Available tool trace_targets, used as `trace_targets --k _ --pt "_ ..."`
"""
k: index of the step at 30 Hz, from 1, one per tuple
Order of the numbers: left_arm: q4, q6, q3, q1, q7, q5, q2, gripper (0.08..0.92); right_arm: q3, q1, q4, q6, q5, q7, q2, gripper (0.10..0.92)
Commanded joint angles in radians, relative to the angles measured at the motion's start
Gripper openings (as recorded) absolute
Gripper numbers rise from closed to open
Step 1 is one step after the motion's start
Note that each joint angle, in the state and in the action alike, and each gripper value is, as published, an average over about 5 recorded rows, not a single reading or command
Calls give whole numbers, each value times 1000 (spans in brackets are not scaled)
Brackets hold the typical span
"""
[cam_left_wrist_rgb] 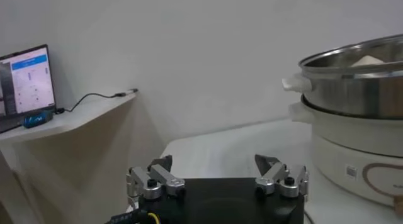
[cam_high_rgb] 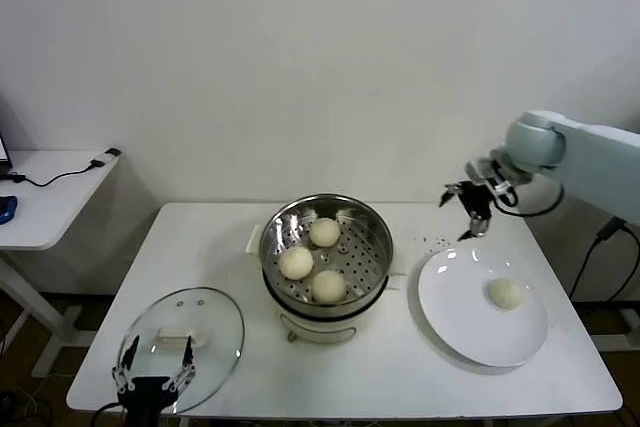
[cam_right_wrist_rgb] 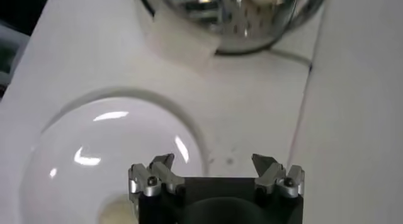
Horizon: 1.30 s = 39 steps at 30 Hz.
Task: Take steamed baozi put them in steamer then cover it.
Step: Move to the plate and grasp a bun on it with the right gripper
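Three baozi point(cam_high_rgb: 310, 259) sit in the steamer point(cam_high_rgb: 372, 237); one bun point(cam_high_rgb: 507, 292) waits on the plate point(cam_high_rgb: 450, 317). Right gripper point(cam_high_rgb: 472, 209) hangs above, jaws open, empty. Squeezing hard could squash it. Left gripper point(cam_high_rgb: 153, 371), open, by the cover point(cam_high_rgb: 215, 322), could knock it off the worktop point(cam_high_rgb: 400, 372).

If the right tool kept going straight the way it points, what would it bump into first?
The right tool, open and empty, points down at the round white plate. It would probably meet the plate's rim, or the white table just beside it, first. The off-white bun lies farther along; depth is hard to judge.
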Motion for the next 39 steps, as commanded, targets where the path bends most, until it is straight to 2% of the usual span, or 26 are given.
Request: trace_targets --k 1,8,32,39 --pt "-1 4 -10 -2 0 0 -1 823 296 -376 -170 -55 -207 -58 -99 823" --pt "3 5 -14 1 0 4 -4 823 406 -503 -249 -19 -297 -66 -63 823" --pt "9 9 -12 -2 -2 25 -10 823 526 -610 -344 -14 -340 -53 29 817" --pt "7 8 -13 0 -2 27 -10 823 519 -599 -336 -14 -314 -61 29 720"
